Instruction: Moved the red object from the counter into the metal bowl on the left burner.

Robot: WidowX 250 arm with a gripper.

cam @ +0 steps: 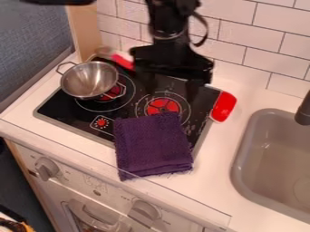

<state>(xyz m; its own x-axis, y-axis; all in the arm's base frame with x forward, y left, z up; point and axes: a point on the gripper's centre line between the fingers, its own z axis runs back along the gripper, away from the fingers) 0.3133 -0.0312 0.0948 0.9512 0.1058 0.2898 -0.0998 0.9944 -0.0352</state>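
My black gripper (pixel 167 82) hangs from the top edge over the back middle of the stove, its fingers spread wide and nothing visible between them. A rounded red object (pixel 224 107) with a pale rim lies at the stove's right edge, partly on the white counter, to the right of the gripper and lower in the view. The shiny metal bowl (pixel 89 80), with two looped handles, stands upright on the left burner; the part of its inside that shows holds nothing.
A folded purple cloth (pixel 152 146) covers the stove's front middle, below a red-centred burner (pixel 163 107). Behind the bowl lies a utensil with a red handle (pixel 123 61). A grey sink (pixel 242 156) is at the right, and a tiled wall (pixel 233 27) rises behind.
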